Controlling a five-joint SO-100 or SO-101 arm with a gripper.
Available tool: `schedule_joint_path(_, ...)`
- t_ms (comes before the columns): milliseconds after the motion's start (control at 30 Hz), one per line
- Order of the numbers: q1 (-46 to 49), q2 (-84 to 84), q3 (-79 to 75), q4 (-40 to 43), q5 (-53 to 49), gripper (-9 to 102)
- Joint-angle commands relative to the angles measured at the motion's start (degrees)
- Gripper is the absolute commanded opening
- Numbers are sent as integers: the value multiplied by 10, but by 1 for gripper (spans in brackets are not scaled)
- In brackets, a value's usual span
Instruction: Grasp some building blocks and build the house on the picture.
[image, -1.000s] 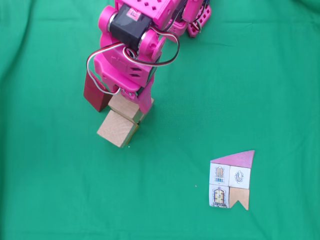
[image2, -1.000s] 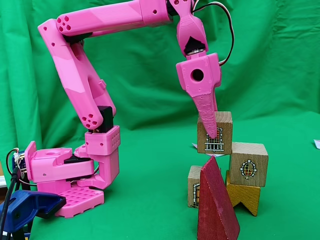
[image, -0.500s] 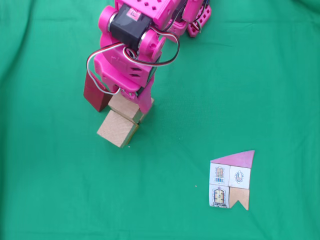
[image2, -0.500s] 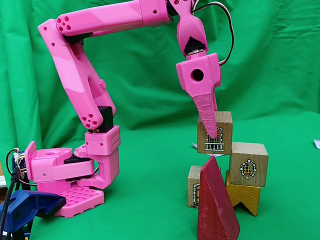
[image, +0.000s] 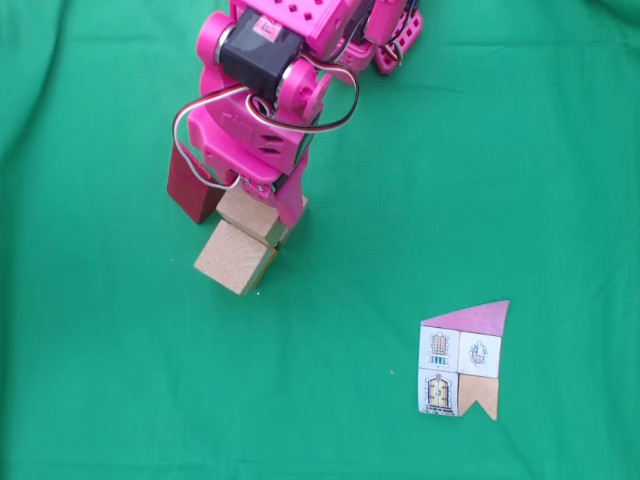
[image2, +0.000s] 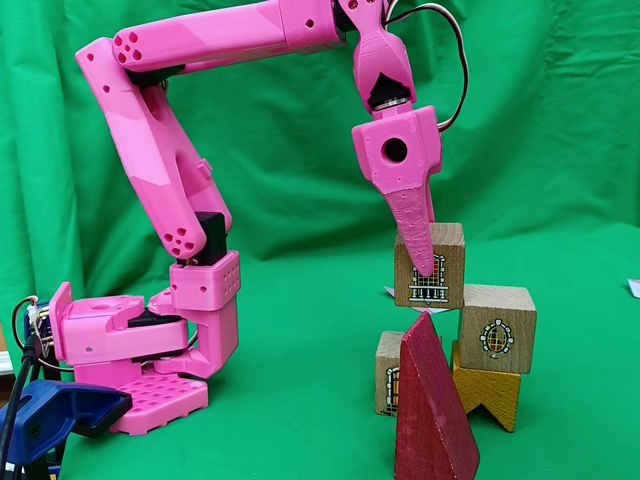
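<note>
**No displacement since prior frames: cube held over cluster**

Nothing moved: arm, blocks, picture (image: 463, 358) unchanged. Gripper (image2: 423, 262) closed on top cube (image2: 431, 265), held above door cube (image2: 390, 372), beside second window cube (image2: 497, 327) on notched yellow block (image2: 487, 388). Red wedge (image2: 432, 405) standing nearest camera, not yet placed. Wood: rigid, light, likely smooth; grip across flat opposite faces. Wedge: avoid sloped face.

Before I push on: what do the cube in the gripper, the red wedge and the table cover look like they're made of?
The cube in the gripper looks like unfinished light wood: pale, faint grain, with a printed window sticker on its face. The red wedge appears to be wood painted matte dark red, though the paint hides any grain. The table cover looks like green fabric: soft folds and creases.
</note>
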Motion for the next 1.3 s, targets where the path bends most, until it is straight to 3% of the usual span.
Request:
schedule_joint_path(0, -1, 3, -4, -3, -4, 21)
schedule_joint_path(1267, 0, 12, 56, -9, -5, 21)
